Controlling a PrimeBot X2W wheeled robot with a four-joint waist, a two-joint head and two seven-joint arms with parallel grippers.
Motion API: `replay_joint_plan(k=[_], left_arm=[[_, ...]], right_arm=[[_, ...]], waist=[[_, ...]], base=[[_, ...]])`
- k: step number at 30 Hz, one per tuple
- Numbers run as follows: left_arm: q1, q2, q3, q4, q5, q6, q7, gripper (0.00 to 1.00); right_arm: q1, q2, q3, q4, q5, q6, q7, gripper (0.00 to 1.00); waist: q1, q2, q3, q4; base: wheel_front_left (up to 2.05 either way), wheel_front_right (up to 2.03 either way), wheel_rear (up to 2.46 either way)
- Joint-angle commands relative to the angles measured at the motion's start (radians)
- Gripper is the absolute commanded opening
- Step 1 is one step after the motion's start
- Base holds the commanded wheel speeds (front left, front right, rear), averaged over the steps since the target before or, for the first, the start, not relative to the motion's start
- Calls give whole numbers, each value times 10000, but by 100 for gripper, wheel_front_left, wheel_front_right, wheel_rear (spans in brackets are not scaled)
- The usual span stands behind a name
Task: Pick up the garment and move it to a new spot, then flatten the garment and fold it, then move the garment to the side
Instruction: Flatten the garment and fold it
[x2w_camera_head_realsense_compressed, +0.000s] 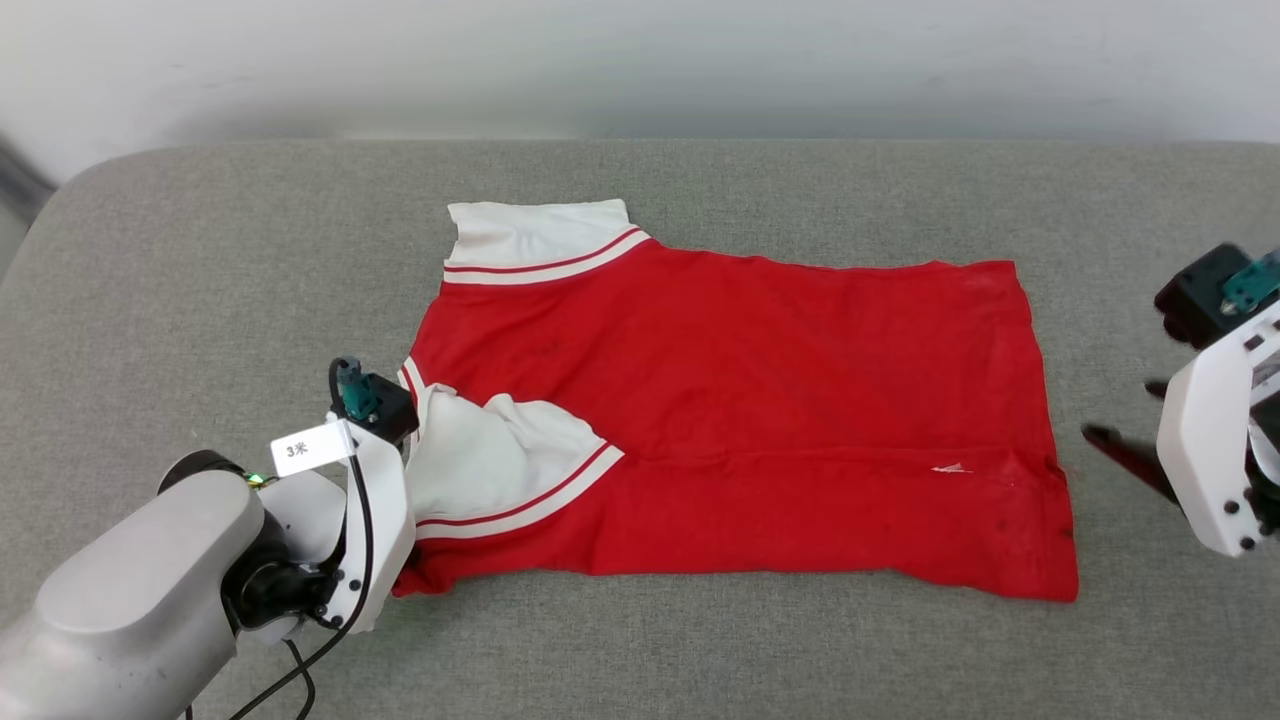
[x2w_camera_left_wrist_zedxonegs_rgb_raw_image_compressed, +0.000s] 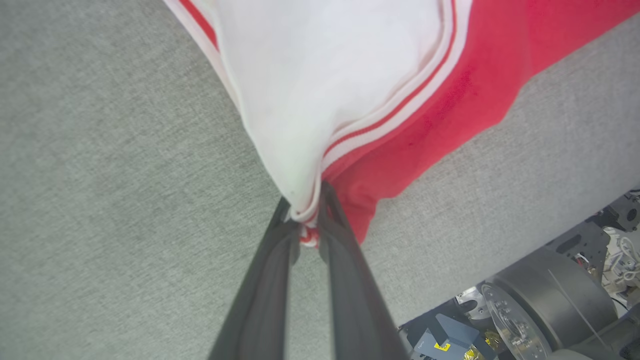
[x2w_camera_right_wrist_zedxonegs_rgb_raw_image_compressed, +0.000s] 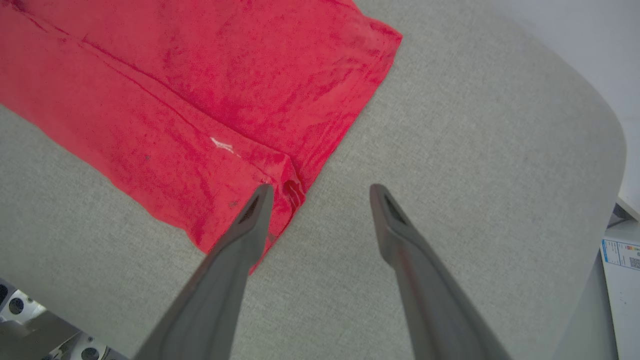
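Grey pad (x2w_camera_head_realsense_compressed: 700, 660): bare strip runs along the near edge in front of the shirt (x2w_camera_head_realsense_compressed: 760, 400). Bare pad also lies left of it, right of it and behind it, up to the wall (x2w_camera_head_realsense_compressed: 640, 60). My left gripper (x2w_camera_left_wrist_zedxonegs_rgb_raw_image_compressed: 305, 200) pinches the near sleeve tip, and its arm blocks the near-left corner. My right gripper (x2w_camera_right_wrist_zedxonegs_rgb_raw_image_compressed: 321, 189), fingers spread, stands at the shirt's right hem with free pad beyond. Machinery (x2w_camera_left_wrist_zedxonegs_rgb_raw_image_compressed: 545, 300) sits below the pad's near edge.

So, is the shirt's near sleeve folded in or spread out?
Folded in: the white sleeve lies over the red garment, pinched by the left gripper.
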Motion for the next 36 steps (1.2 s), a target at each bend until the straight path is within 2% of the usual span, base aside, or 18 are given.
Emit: replay_joint_plan(k=[1, 4, 10, 16, 23, 24, 25, 26, 32, 36], left_arm=[[-14, 65, -43, -136, -6, -13, -71, 0], [-105, 90, -65, -232, 17, -9, -108, 0], [-317, 44, -147, -415, 116, -10, -299, 0], [-531, 34, -213, -473, 160, -11, -421, 0], [-527, -39, -411, -398, 83, -11, -620, 0], [-494, -39, -446, -374, 49, -11, -644, 0], [-448, -33, -484, -346, 7, -11, -677, 0], [-388, -15, -507, -311, -24, -12, -717, 0], [-3, 257, -512, -271, -418, -12, -1123, 0], [429, 645, -596, -551, -613, -12, -1254, 0]], right_arm=[[-104, -260, 246, -96, 266, -4, 883, 100], [-123, -336, 227, -55, 508, -4, 1466, 100], [450, 141, 203, 514, 794, -4, 2261, 100], [800, 1117, -9, 1480, 786, -4, 2020, 100], [1368, 1856, 765, 2195, 719, 12, 1720, 100], [1351, 1858, 806, 2221, 709, 12, 1572, 44], [1307, 1837, 811, 2234, 717, 12, 1425, 13], [1262, 1798, 827, 2234, 778, 12, 1332, 0], [928, 1177, 774, 1806, 1024, 7, 467, 0], [1194, 670, 873, 1367, 1324, -4, 135, 0]], waist=[[0, 0, 44, 32], [0, 0, 124, 81], [0, 0, 472, 246], [0, 0, 844, 362], [0, 0, 1037, 440], [0, 0, 1010, 430], [0, 0, 968, 415], [0, 0, 911, 390], [0, 0, 255, 182], [0, 0, -222, 130]], base=[[0, 0, 0], [0, 0, 0], [0, 0, 0], [0, 0, 0], [0, 0, 0], [0, 0, 0], [0, 0, 0], [0, 0, 0], [0, 0, 0], [0, 0, 0]])
